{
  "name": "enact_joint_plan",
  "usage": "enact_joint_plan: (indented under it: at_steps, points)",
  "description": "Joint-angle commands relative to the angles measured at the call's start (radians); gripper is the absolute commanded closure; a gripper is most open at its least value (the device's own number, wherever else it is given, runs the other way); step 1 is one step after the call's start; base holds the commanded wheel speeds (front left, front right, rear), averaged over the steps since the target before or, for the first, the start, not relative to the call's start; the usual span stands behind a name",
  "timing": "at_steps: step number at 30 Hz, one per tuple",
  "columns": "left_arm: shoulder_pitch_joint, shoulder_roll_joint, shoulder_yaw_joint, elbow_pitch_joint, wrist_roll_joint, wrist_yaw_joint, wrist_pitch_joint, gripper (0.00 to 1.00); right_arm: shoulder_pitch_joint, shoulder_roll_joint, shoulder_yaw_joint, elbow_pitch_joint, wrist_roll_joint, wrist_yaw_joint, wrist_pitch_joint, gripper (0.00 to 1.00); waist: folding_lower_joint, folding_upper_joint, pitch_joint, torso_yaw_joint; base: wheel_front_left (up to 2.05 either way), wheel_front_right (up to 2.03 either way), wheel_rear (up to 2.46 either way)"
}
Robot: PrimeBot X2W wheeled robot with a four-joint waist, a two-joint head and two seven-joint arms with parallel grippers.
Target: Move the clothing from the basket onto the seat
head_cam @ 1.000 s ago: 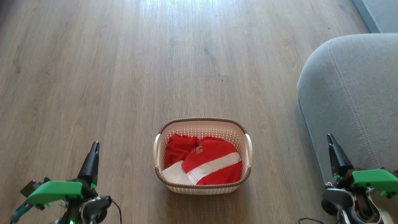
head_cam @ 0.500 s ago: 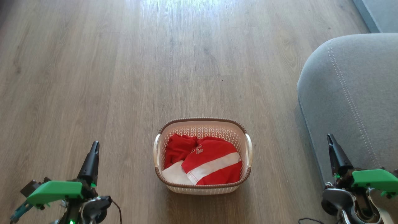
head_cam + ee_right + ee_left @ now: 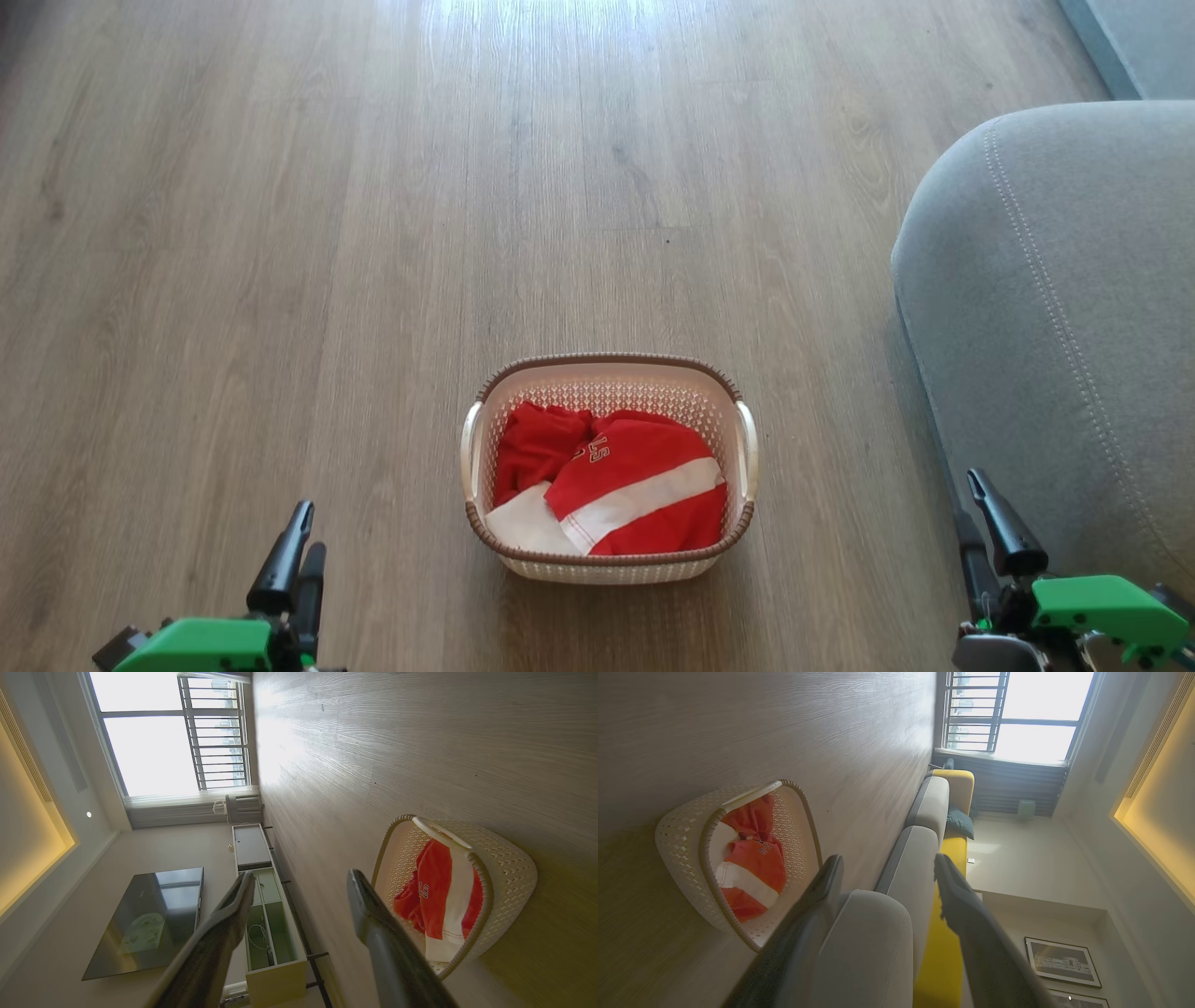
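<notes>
At the lower left of the head view the left gripper [image 3: 310,530] shows two slim, tapering black fingers above a flat green plastic cover [image 3: 196,644]. In the left wrist view those fingers stand parted with nothing between them. At the lower right the right gripper [image 3: 969,499] has the same shape, matte dark fingers over a second green cover [image 3: 1106,607], and its own wrist view shows them likewise spread and empty. Between the two, in the lower centre, the basket [image 3: 607,359] stands on the floor. It is an oval tub of cream plastic pierced with a fine lattice of small holes, topped by a brown braided rim, with a smooth pale handle on each side. The clothing [image 3: 616,504] lies crumpled inside it: a bright red garment [image 3: 644,467] with a broad white band and white lettering on top, and a plain white garment [image 3: 523,530] tucked into the tub's lower left corner. To the right, apart from the basket, the seat [image 3: 1055,308] bulges in, a grey woven-fabric cushion with a rounded corner and a double row of stitching. Beyond them the floor [image 3: 373,233] runs to the top of the frame in long matte wood-grain planks, with glare brightening its far end.
</notes>
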Motion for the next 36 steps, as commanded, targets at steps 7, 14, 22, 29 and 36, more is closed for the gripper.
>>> enact_joint_plan:
  at_steps: [7,14,22,29,36]
  points:
    - [-0.075,0.008,-0.005,-0.026,0.015,-0.001,-0.022,0.0,-0.065,-0.012,0.019,-0.034,-0.022,0.0,-0.026,0.0,0.0,0.0,0.001,-0.001,0.0,0.0,0.0]
    - [-0.098,0.021,-0.031,-0.02,0.047,-0.002,-0.049,0.0,-0.091,-0.022,0.039,-0.029,-0.062,0.0,-0.05,0.0,0.0,0.0,0.002,-0.001,0.0,0.0,0.0]
    - [-0.13,0.032,-0.041,-0.016,0.131,-0.003,-0.076,0.0,-0.121,-0.026,0.048,-0.028,-0.155,0.0,-0.077,0.0,0.0,0.0,0.004,-0.002,0.0,0.0,0.0]
    - [-0.15,0.036,-0.044,-0.018,0.227,-0.003,-0.096,0.0,-0.146,-0.03,0.059,-0.024,-0.248,0.0,-0.097,0.0,0.0,0.0,0.006,-0.002,0.0,0.0,0.0]
    - [-0.169,0.043,-0.047,-0.019,0.342,-0.004,-0.117,0.0,-0.169,-0.034,0.072,-0.022,-0.351,0.0,-0.118,0.0,0.0,0.0,0.008,-0.003,0.0,0.0,0.0]
